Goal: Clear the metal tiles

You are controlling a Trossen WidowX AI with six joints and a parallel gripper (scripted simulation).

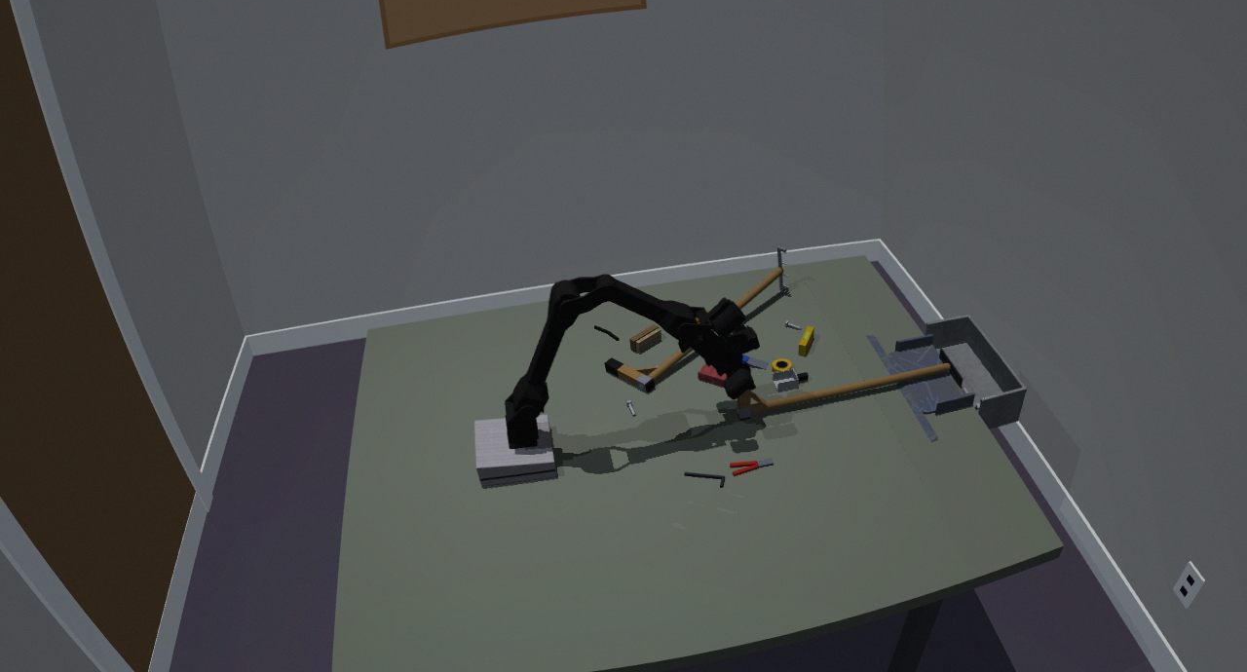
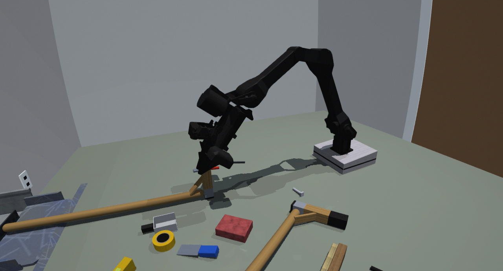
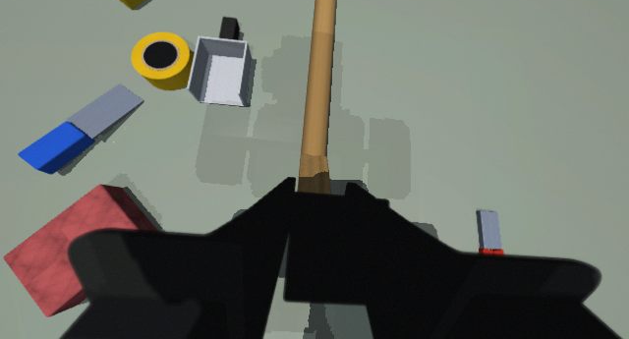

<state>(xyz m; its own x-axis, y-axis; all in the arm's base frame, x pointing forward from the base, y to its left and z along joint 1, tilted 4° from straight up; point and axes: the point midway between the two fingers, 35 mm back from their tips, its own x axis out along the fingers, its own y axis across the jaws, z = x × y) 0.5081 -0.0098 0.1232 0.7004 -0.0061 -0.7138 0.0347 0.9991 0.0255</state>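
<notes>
My gripper (image 1: 742, 392) (image 2: 206, 171) (image 3: 320, 188) is shut on the upright wooden grip of the long scraper (image 1: 854, 390) (image 2: 123, 207) (image 3: 321, 84). The handle runs forward, low over the table, to the steel bench plate (image 1: 925, 396) (image 2: 38, 242). The dark blade (image 2: 10, 217) is at the plate's far end, by the mouth of the grey catch box (image 1: 1006, 409) (image 2: 12, 201). I can make out no tile on the visible plate. A small pale bit (image 1: 978, 404) shows at the box mouth; I cannot tell what it is. Part of the box floor is hidden.
A second long-handled tool (image 1: 758, 288) (image 2: 274, 238) lies left of the scraper. Between them are a red block (image 1: 710, 374) (image 2: 234, 227) (image 3: 69, 241), yellow tape (image 2: 165, 247) (image 3: 169, 76), a small metal tray (image 2: 165, 224) (image 3: 223, 81) and a blue-handled knife (image 2: 208, 251) (image 3: 56, 144). Red pliers (image 1: 745, 466) lie right.
</notes>
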